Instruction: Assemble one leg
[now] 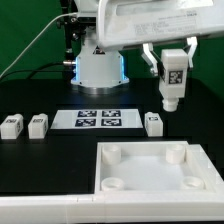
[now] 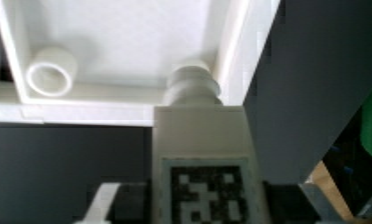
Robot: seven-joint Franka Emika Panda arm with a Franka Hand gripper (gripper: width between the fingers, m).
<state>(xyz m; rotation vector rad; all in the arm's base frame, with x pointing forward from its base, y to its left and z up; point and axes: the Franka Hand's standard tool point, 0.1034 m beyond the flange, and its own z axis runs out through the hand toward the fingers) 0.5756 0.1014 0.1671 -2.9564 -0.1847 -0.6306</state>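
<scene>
My gripper [image 1: 172, 62] is shut on a leg [image 1: 172, 78], a small white block with a black-and-white tag, held upright in the air above the table. In the wrist view the held leg [image 2: 204, 150] runs out from between the fingers [image 2: 115, 200], its screw end over the rim of the large white plate [image 2: 130, 30] by a round corner socket [image 2: 51, 76]. Three more legs lie on the table: one [image 1: 153, 123] to the right of the marker board, two [image 1: 12, 125] [image 1: 38, 124] at the exterior view's left. The plate [image 1: 150, 185] lies in front.
The marker board [image 1: 98, 119] lies flat in the middle of the black table. The arm's base [image 1: 98, 68] stands behind it. The plate has raised walls and round corner sockets [image 1: 112, 153].
</scene>
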